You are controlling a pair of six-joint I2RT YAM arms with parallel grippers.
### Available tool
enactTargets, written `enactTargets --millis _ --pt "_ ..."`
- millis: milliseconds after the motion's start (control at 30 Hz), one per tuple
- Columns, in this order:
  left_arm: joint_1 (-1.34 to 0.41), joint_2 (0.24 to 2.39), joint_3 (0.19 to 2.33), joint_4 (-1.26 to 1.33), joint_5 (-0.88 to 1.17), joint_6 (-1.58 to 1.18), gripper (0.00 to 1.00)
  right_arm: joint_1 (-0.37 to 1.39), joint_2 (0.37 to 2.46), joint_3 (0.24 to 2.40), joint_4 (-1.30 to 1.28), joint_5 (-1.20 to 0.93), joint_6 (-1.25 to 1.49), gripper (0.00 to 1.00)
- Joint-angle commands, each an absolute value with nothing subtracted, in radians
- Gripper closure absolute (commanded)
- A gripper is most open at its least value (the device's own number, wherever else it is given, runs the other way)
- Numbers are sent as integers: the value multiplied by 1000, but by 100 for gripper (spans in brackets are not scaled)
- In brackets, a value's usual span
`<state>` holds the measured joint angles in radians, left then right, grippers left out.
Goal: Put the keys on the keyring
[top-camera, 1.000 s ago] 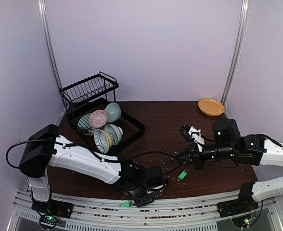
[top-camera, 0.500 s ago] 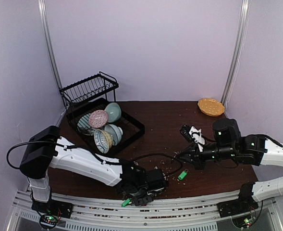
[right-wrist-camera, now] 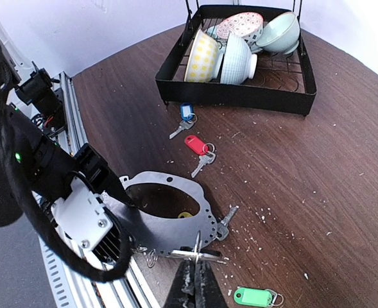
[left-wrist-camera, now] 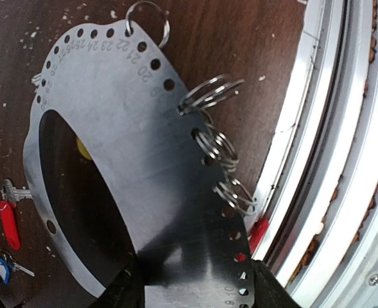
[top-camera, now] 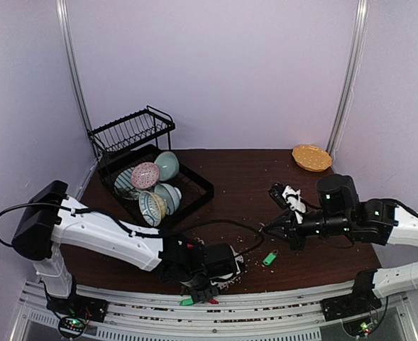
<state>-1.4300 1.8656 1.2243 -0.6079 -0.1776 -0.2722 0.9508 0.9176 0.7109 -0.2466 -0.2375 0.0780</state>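
My left gripper (left-wrist-camera: pixel 195 285) is shut on the near rim of the keyring (left-wrist-camera: pixel 131 154), a flat grey metal oval with numbered holes and several small split rings (left-wrist-camera: pixel 215 96) along its edge. It holds the keyring tilted over the table's front edge. My right gripper (right-wrist-camera: pixel 196 277) is shut on a silver key (right-wrist-camera: pixel 195 255) with its small ring, away from the keyring. A red-tagged key (right-wrist-camera: pixel 197 145), a blue-tagged key (right-wrist-camera: pixel 187 112) and a green tag with an empty ring lie on the table. A yellow tag (right-wrist-camera: pixel 185 215) shows through the keyring's hole, with a key (right-wrist-camera: pixel 226 221) beside the rim.
A black dish rack (top-camera: pixel 152 170) with bowls stands at the back left. A yellow-orange plate (top-camera: pixel 311 157) sits at the back right. A green tag (top-camera: pixel 186 302) and a red tag (top-camera: pixel 212 301) hang from the keyring over the white rail (left-wrist-camera: pixel 343 128) below the front edge. Crumbs are scattered.
The left arm has swung its shoulder leftward and raised the gripper with the keyring slightly. The right gripper has stayed almost in place.
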Motion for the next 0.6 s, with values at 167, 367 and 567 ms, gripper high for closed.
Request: enactTargets --millis 167,367,567 --pt "-1392 1717 1259 -707 -382 -307 71 947 871 734 -255 -191 77 100" --pt "-1320 1623 1310 -868 -545 -398 74 946 880 733 -247 -190 76 100" --pt "-1181 1579 1315 -1040 -596 -490 74 945 888 730 -240 -192 72 100"
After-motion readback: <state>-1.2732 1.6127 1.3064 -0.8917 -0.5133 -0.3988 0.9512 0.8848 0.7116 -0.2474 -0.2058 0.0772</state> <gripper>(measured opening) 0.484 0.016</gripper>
